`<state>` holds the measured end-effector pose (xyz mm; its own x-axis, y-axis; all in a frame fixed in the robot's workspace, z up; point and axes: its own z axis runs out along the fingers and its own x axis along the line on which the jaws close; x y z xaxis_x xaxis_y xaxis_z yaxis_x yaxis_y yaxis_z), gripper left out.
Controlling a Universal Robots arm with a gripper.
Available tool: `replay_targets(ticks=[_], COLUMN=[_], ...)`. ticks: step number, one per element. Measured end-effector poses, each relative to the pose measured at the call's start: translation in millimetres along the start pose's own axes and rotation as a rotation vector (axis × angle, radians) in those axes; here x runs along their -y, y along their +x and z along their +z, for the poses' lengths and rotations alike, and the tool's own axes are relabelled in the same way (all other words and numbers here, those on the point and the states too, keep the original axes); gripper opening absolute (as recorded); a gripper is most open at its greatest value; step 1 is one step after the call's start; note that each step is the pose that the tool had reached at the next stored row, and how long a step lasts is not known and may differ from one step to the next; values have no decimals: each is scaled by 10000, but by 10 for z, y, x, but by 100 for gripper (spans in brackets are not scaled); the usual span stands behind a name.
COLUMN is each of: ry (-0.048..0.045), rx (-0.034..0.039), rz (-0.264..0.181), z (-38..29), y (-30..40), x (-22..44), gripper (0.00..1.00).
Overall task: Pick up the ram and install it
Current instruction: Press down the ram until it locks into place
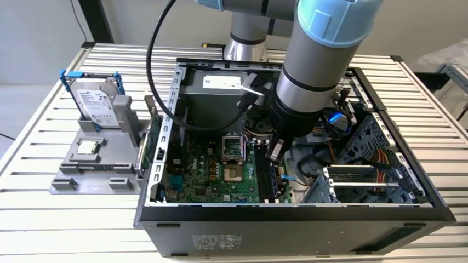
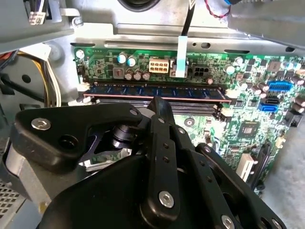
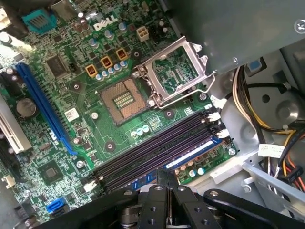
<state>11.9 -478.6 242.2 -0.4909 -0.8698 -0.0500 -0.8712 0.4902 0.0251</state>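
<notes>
The ram (image 2: pixel 190 92) is a long dark stick with a row of chips, lying along the outermost memory slot of the green motherboard (image 3: pixel 71 95), and it also shows in the first wrist view (image 3: pixel 193 153). My gripper (image 2: pixel 156 102) is shut, with its fingertips pressed together at the middle of the ram's upper edge. I cannot tell whether they touch it. Nothing is clamped between the fingers (image 3: pixel 157 191). In the exterior view the gripper (image 1: pixel 274 153) reaches down into the open computer case (image 1: pixel 292 224) above the memory slots.
Empty dark memory slots (image 3: pixel 143 157) lie beside the ram. The processor socket (image 3: pixel 125 99) stands open with its metal frame (image 3: pixel 174 71) lifted. Cable bundles (image 3: pixel 257 109) crowd one side of the case. Outside, a hard drive (image 1: pixel 95 104) and a processor chip (image 1: pixel 89 147) sit in a grey holder.
</notes>
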Motion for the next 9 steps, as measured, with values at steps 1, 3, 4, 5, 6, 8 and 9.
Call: replay_targets(ticks=[1, 3, 4, 5, 6, 8, 9], ry=[-4, -14, -18, -23, -28, -37, -42], rx=[-2, -7, -9, -12, -14, -19, -21], rz=[-87, -276, -368, -456, -551, -743, -843], z=[0, 0, 0, 0, 0, 0, 0], y=[0, -1, -1, -1, -2, -2, -2], x=[1, 2, 2, 3, 3, 4, 4], gripper=[0, 0, 0, 0, 0, 0, 0])
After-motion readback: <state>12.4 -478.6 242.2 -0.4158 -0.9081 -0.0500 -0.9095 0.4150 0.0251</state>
